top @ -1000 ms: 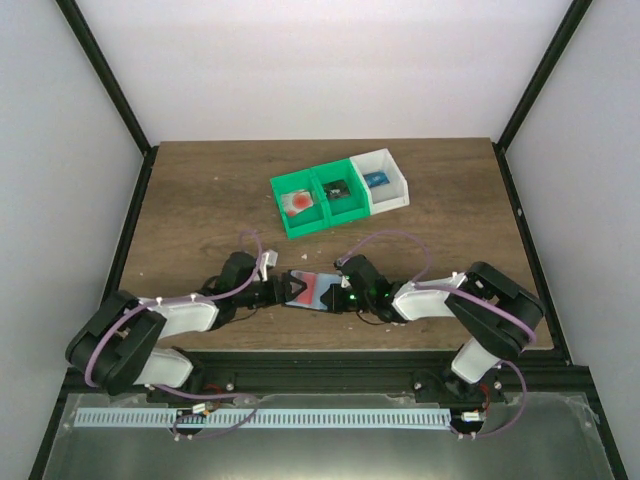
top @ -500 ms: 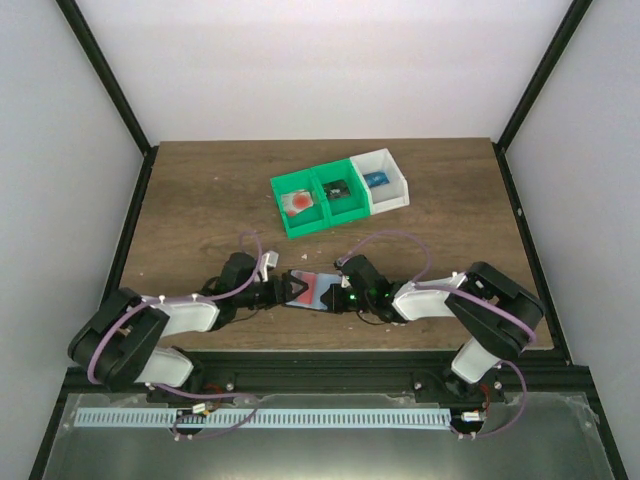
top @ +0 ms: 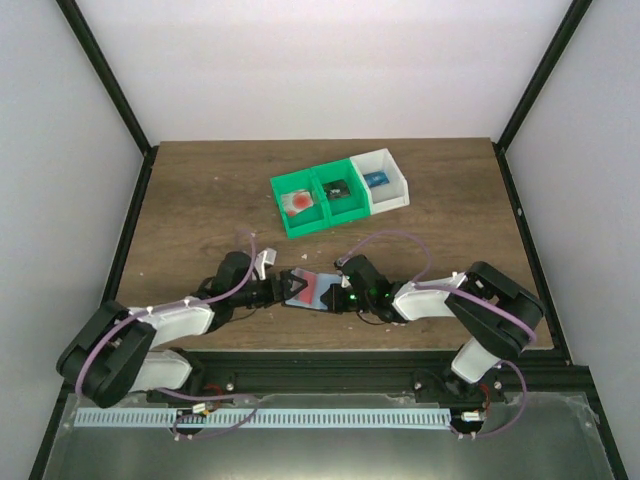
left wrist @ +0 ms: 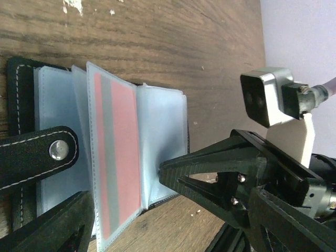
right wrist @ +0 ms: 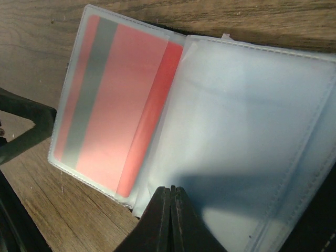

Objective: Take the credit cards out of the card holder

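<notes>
Right wrist view: right gripper (right wrist: 171, 190), jaws shut, presses down the card holder (right wrist: 252, 131), probably so the wide-open left gripper (top: 285, 287) can grab the red card (right wrist: 115, 100).

A brown wood-grain table (top: 200, 190) filled the scene. At its far centre stood a row of three small open plastic bins touching side by side: two green bins (top: 305, 228) on the left and one white bin (top: 392, 199) on the right. Well apart from them, near the near edge at centre, a black-rimmed card holder with blue-grey clear sleeves (left wrist: 160, 121) lay open flat. A few pale flecks (left wrist: 73, 6) dotted the wood nearby.
</notes>
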`<state>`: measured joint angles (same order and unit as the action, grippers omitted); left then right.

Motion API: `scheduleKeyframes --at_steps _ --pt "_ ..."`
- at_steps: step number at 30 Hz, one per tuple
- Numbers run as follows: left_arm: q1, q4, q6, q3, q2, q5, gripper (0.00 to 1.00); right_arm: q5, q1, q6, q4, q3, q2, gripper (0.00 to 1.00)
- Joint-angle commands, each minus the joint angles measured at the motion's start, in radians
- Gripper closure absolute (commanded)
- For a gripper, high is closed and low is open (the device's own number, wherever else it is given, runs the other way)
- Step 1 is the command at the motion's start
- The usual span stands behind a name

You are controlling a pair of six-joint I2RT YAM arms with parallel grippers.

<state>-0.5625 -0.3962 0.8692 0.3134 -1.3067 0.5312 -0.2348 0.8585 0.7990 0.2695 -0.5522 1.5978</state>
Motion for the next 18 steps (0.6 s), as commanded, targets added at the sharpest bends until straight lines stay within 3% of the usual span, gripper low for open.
scheduleKeyframes --at_steps 1,18 --pt "0.001 0.061 -0.039 0.019 0.059 -0.040 0.18 0.009 -0.004 0.000 -0.006 0.020 0.001 1.00" --pt "0.001 0.044 -0.058 0.021 -0.016 -0.051 0.18 0.006 -0.004 0.004 0.000 0.023 -0.003 1.00"
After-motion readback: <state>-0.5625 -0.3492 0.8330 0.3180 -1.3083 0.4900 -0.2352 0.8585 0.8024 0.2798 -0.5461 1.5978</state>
